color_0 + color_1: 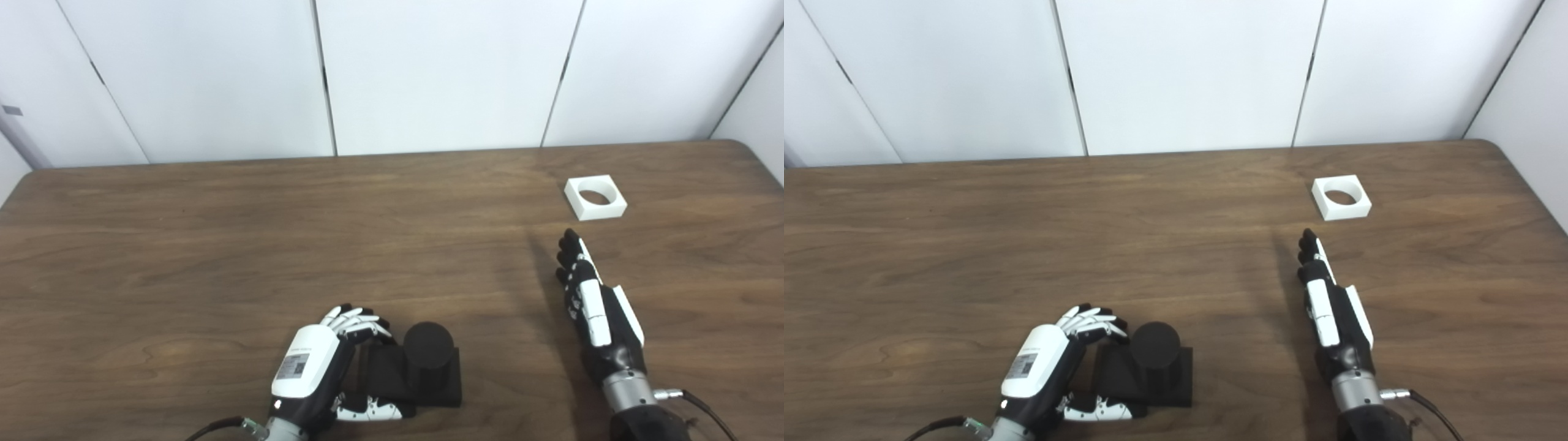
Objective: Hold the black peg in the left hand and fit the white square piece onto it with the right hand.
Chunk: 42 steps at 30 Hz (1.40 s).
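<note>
Left eye view: brown wood-grain counter [245, 245] backed by white wall panels [441, 73]. Near the front edge, slightly right of centre, black peg [429, 355], a round upright post on a square black base, resting on the counter. Left hand [318, 367] curled around the left side of that base, fingers [355, 320] bent over the far edge and thumb lying along the near edge, so closed on the peg's base while it sits on the wood. Far right, near the back of the counter, white square piece [595, 196] with a round hole through it, lying flat and alone. Right hand [591, 306] held edge-on above the counter, fingers straight and together, pointing away toward the white piece but well short of it, holding nothing; dark shadow on the wood to its left. Right eye view: same layout, shifted leftward. Black peg [1154, 361] upright on its base, left hand [1047, 367] wrapped on the base's left side with thumb along the front edge. White square piece [1341, 197] flat near the far right, apart from everything. Right hand [1329, 306] extended, empty, fingertips aimed at the piece with bare wood between them.
</note>
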Available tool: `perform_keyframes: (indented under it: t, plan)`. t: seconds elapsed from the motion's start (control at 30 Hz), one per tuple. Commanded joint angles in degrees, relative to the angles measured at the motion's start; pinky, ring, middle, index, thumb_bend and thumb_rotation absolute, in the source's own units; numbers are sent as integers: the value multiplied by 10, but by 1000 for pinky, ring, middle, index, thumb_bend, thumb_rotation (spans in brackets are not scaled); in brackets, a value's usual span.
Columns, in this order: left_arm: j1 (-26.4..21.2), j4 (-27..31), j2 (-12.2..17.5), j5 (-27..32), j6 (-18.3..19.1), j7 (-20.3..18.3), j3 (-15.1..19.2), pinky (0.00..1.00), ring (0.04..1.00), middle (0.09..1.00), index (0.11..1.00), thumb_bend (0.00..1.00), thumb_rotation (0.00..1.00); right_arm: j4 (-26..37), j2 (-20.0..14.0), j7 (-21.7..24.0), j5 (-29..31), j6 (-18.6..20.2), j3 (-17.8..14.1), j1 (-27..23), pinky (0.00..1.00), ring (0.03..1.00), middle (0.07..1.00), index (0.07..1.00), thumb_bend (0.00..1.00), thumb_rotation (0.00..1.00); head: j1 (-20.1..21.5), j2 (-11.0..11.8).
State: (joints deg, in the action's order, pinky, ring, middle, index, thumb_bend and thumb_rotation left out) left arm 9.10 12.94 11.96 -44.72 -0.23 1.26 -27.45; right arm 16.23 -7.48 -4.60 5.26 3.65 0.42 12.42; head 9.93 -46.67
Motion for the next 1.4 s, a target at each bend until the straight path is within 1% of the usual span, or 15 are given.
perform_keyframes:
  t: [0.0, 0.63, 0.7, 0.73, 0.77, 0.8, 0.87, 0.93, 0.97, 1.07, 1.1, 1.13, 1.2, 1.23, 1.37]
  plan:
    - [15, -1, 4, -1, 12, -47, -13, 926, 831, 759, 487, 515, 46, 18, 35, 0, 0, -20, 3, -1, 1000, 1000, 1000, 1000, 572, 1000, 2, -2]
    - [12, -9, 0, -7, 18, -43, -3, 931, 845, 778, 487, 515, 46, 25, 36, -9, -3, -1, 8, -2, 1000, 1000, 1000, 1000, 616, 1000, 2, -4]
    - [11, -10, 0, -5, 15, -42, -2, 923, 842, 775, 487, 515, 46, 32, 32, -8, -3, 7, 5, -3, 1000, 1000, 1000, 1000, 632, 1000, 16, -1]
    - [11, -11, 0, -3, 15, -41, -1, 919, 839, 772, 486, 515, 45, 39, 28, -10, -7, 14, 4, -5, 1000, 1000, 1000, 1000, 633, 978, 20, 0]
    - [11, -11, 1, -1, 14, -41, 0, 913, 836, 770, 486, 515, 45, 47, 24, -11, -14, 20, 2, -8, 1000, 1000, 1000, 1000, 642, 922, 24, 0]
    - [11, -11, 2, 1, 13, -42, 1, 911, 835, 770, 486, 516, 45, 59, 15, -11, -27, 30, 1, -12, 1000, 1000, 1000, 1000, 646, 873, 26, 0]
    - [10, -12, 5, 2, 8, -41, 3, 911, 834, 768, 486, 516, 44, 82, 1, -13, -62, 54, -2, -21, 1000, 1000, 997, 1000, 668, 700, 31, 1]
    - [9, -15, 7, 2, 3, -39, 6, 912, 833, 768, 486, 516, 44, 109, -24, -8, -104, 94, -9, -40, 1000, 1000, 990, 1000, 696, 623, 37, 2]
    - [8, -16, 7, 2, 1, -38, 7, 911, 831, 766, 486, 516, 44, 117, -34, -2, -115, 107, -13, -48, 1000, 1000, 992, 1000, 717, 527, 40, 3]
    - [5, -21, 7, 4, -3, -37, 11, 905, 833, 766, 486, 516, 44, 129, -83, 31, -128, 156, -30, -91, 1000, 1000, 999, 1000, 776, 404, 40, 3]
    - [5, -23, 6, 4, -5, -36, 12, 905, 834, 766, 486, 516, 44, 133, -113, 47, -150, 184, -30, -111, 1000, 1000, 1000, 1000, 784, 390, 57, 5]
    - [4, -25, 5, 5, -5, -36, 13, 904, 834, 766, 486, 516, 44, 133, -140, 62, -167, 200, -29, -129, 1000, 1000, 997, 1000, 827, 400, 60, 5]
    - [3, -27, 4, 5, -7, -36, 14, 898, 834, 765, 486, 516, 44, 131, -178, 87, -194, 222, -28, -159, 1000, 1000, 995, 1000, 854, 379, 65, 6]
    - [3, -28, 3, 5, -9, -35, 15, 901, 833, 765, 486, 516, 44, 126, -192, 100, -206, 227, -28, -175, 989, 996, 990, 1000, 872, 367, 79, 8]
    - [0, -33, 3, 5, -16, -36, 18, 903, 829, 762, 486, 516, 43, 100, -232, 165, -273, 233, -22, -225, 986, 1000, 998, 997, 896, 276, 86, 10]
